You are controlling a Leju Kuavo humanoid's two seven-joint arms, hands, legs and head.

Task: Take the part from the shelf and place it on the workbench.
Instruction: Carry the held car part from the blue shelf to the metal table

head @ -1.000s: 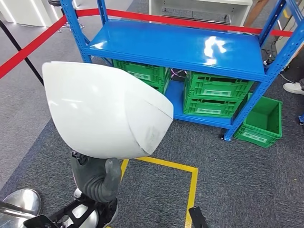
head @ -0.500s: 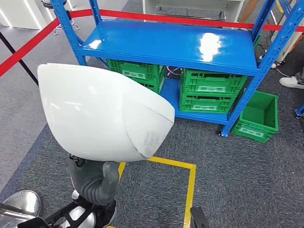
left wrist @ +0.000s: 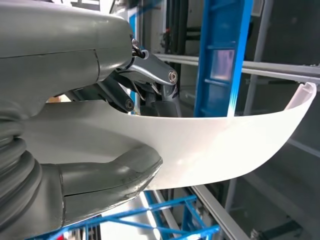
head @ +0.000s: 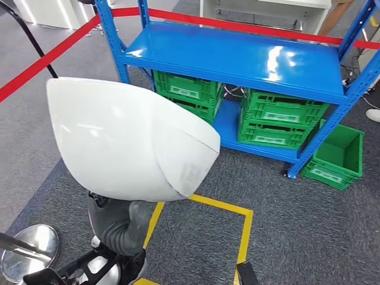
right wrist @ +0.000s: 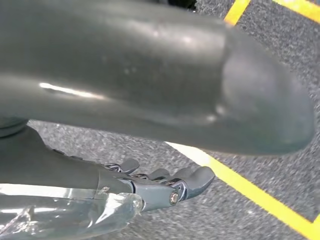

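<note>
The part is a large white curved shell point(head: 121, 139), and my left hand point(head: 117, 222) holds it up from below at the left of the head view. In the left wrist view, the left hand point(left wrist: 56, 65) clamps the thin edge of the shell point(left wrist: 211, 145), with the thumb under it and the darker fingers over it. My right hand point(right wrist: 143, 85) hangs low over the grey carpet. Its fingers point(right wrist: 188, 180) are stretched out and it holds nothing.
Ahead stands a blue shelf point(head: 233, 56) with a bare upper tier and green crates point(head: 278, 116) on its lower tier. Another green crate point(head: 338, 157) sits on the floor to the right. Red barrier tape point(head: 44, 59), yellow floor tape point(head: 244, 231) and a round metal base point(head: 31, 252) are nearby.
The whole view has shifted, so the shelf now sits further right in the picture: the camera moved. The shell stays in my left hand in the same pose.
</note>
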